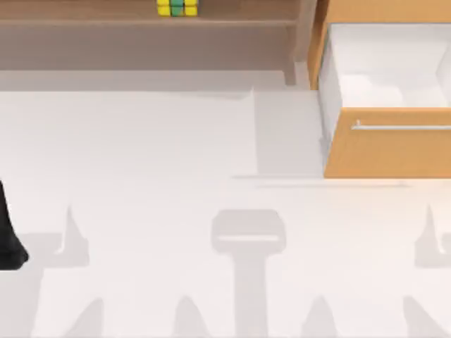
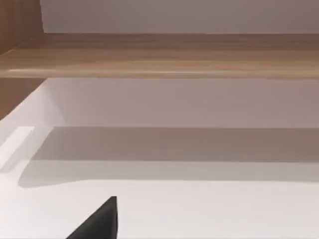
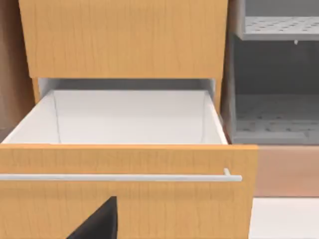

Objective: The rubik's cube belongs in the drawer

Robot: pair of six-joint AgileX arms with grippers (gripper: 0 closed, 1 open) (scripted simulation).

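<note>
The small yellow-and-green rubik's cube (image 1: 177, 7) sits on the long brown wooden shelf (image 1: 141, 32) at the far edge of the white table (image 1: 141, 155), left of centre. The light orange-brown wooden drawer (image 1: 387, 144) stands pulled open at far right, its white interior bare and its silver bar handle (image 1: 402, 127) facing front. The left arm (image 1: 8, 236) rests at the near left edge; whether its fingers are spread or closed cannot be told. The cube lies far and rightward from it. In my judgement the left arm is nearer the cube. The right wrist view faces the open drawer.
</note>
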